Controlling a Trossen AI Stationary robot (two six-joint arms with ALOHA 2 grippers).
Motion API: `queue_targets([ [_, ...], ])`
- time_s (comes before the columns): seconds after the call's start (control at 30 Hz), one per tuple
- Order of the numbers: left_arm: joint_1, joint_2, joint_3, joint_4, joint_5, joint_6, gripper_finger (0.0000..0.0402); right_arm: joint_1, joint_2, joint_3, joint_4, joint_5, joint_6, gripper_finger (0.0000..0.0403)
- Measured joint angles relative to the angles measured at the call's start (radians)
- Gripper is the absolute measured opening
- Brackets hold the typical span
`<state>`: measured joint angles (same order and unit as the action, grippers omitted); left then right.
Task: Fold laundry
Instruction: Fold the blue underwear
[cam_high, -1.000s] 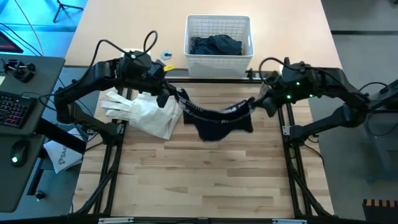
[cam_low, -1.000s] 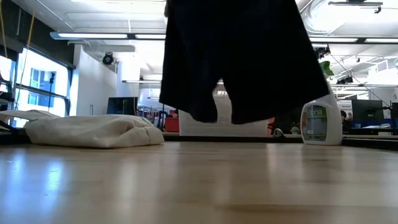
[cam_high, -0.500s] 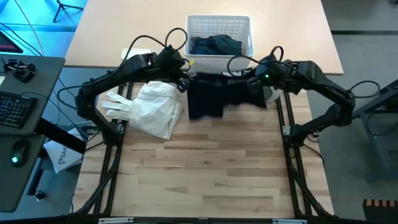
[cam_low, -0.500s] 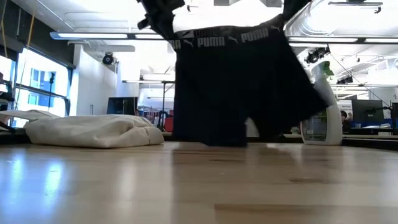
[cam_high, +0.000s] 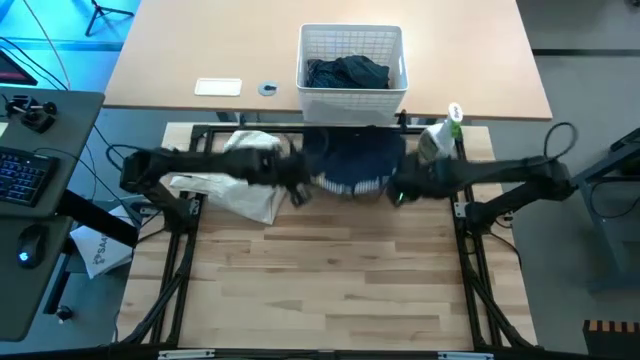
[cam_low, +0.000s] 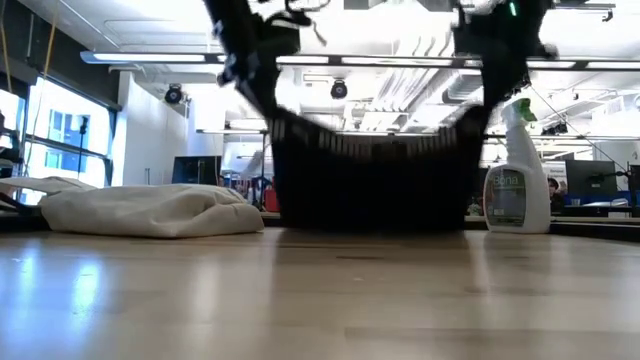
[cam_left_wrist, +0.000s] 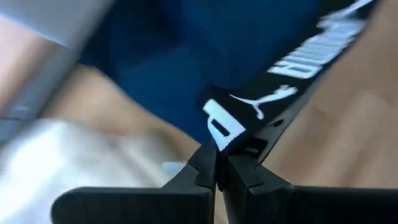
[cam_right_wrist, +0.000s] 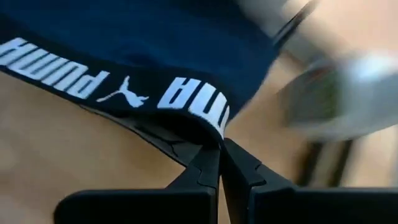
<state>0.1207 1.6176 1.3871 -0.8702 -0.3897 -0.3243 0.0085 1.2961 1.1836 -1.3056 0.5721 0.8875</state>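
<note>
Dark navy briefs (cam_high: 348, 168) with white-lettered black waistband, stretched sagging at upper centre of the high view. Left gripper (cam_left_wrist: 217, 177) and right gripper (cam_right_wrist: 221, 163) each clamped on a waistband end.

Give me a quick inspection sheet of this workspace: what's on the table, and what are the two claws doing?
Surface: wooden table, near half bare.
Job's things: dark briefs stretched between both claws by the waistband, hanging low over the table; dark clothes in the white basket.
Clutter: white cloth at the left; spray bottle at the right.
Claws: left claw shut on one waistband end; right claw shut on the other.
Cables: black cable looping off the right arm.
Surroundings: keyboard on a side desk; office lights in the low view.
</note>
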Motion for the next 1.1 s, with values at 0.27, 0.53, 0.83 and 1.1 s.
queue_targets([
  [0.27,-0.193,0.0,-0.292,0.233,0.204,-0.158,0.0,0.176,0.005,-0.481,0.671,-0.465,0.265,0.004],
  [0.53,-0.274,-0.013,-0.329,0.201,0.437,-0.234,0.0018,0.18,-0.002,-0.508,0.709,-0.897,0.161,0.0151],
  [0.83,-0.255,-0.088,-0.282,-0.018,0.516,-0.316,0.0067,0.145,-0.002,-0.442,0.711,-0.811,0.165,0.0163],
  [1.1,-0.209,-0.096,-0.282,0.062,0.446,-0.329,0.007,0.12,0.04,-0.511,0.993,-0.817,0.463,0.0136],
])
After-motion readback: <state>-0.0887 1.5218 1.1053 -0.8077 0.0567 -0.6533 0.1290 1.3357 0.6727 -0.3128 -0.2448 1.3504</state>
